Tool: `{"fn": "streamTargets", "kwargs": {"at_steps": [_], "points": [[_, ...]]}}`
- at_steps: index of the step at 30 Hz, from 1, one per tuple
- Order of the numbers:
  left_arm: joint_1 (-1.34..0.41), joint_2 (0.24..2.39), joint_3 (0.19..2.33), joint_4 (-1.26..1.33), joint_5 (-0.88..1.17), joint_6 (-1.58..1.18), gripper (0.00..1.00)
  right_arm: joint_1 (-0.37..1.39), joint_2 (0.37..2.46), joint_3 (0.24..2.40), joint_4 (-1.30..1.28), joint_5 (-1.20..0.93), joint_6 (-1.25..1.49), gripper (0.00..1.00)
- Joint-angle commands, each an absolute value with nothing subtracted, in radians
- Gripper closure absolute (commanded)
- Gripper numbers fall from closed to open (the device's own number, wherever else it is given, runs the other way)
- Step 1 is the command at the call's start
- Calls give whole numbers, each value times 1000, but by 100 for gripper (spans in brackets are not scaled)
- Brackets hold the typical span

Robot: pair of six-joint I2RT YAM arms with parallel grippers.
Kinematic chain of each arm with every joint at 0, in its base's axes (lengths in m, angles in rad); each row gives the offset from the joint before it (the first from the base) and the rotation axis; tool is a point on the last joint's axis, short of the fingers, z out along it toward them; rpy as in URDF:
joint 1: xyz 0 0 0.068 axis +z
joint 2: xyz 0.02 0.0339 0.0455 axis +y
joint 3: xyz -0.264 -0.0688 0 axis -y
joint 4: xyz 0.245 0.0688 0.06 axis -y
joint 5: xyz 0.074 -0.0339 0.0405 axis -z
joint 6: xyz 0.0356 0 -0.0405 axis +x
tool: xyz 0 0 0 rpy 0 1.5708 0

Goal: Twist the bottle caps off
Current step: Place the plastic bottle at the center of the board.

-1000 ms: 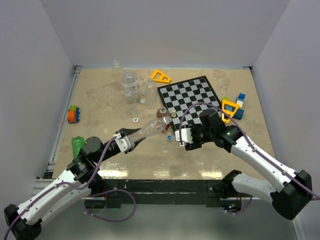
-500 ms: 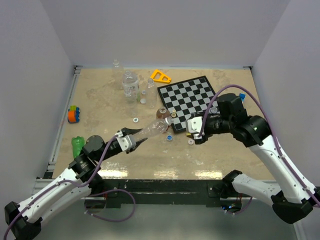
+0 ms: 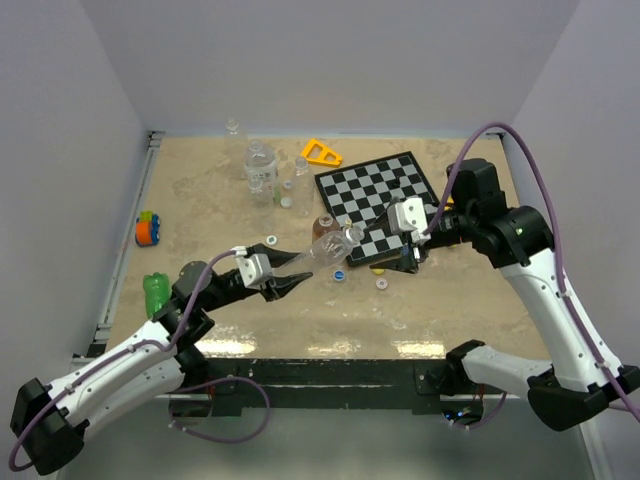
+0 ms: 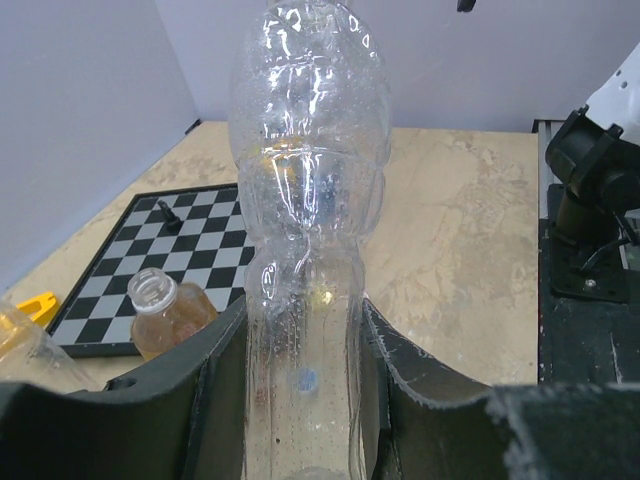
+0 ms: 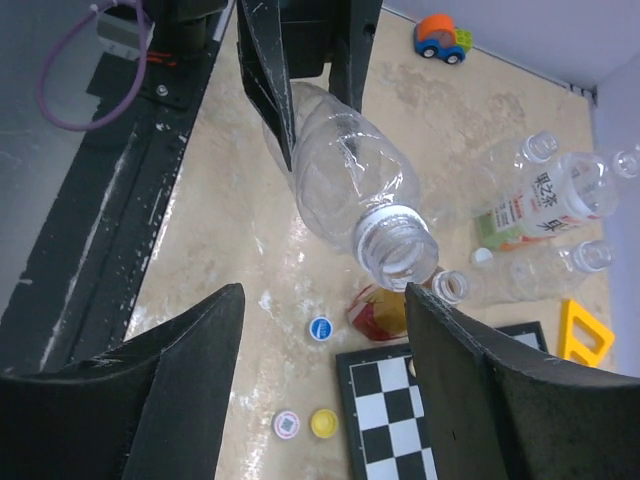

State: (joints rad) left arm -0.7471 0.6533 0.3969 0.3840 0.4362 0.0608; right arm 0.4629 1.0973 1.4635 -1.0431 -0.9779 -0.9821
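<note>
The left gripper (image 3: 283,283) has its jaws clamped on the lower body of a clear bottle (image 3: 320,252), held up off the table (image 3: 200,200) with its neck aimed toward the right arm. The neck is bare and open.

The right gripper (image 3: 405,258) hangs over the near edge of the chessboard (image 3: 385,195), jaws wide apart, with nothing between them.

A blue cap (image 3: 339,275) lies on the table below the bottle's mouth. A pale cap (image 3: 381,283) and a yellow cap (image 5: 322,422) sit side by side just off the board's near edge. The amber bottle (image 3: 322,225) stands uncapped by the board's left edge. A green bottle (image 3: 155,292) lies near the table's left edge.
</note>
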Motion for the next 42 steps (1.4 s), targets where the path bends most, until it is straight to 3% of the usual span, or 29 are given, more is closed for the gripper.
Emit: {"fn": "streamTargets", "kwargs": {"at_steps": [1,5,6,7,29,34,42], "points": [[-745,704,453,538,488,-20,100,440,1115,1450,-1022,-1106,-896,31],[-745,718,448,578,488,-35,100,425,1109,1433,-959,-1126,-809,27],[-747,722,446,590,488,-44,100,420,1109,1416,-937,-1141,-781,20],[-746,727,443,606,492,-52,100,416,1114,1401,-911,-1149,-749,2],[-798,952,479,923,466,-176,100,411,1266,1502,-973,-1336,-782,2],[-807,992,500,945,451,-179,100,411,1247,1460,-914,-1335,-718,11],[-810,1011,508,939,448,-181,100,410,1213,1433,-864,-1344,-667,65]]}}
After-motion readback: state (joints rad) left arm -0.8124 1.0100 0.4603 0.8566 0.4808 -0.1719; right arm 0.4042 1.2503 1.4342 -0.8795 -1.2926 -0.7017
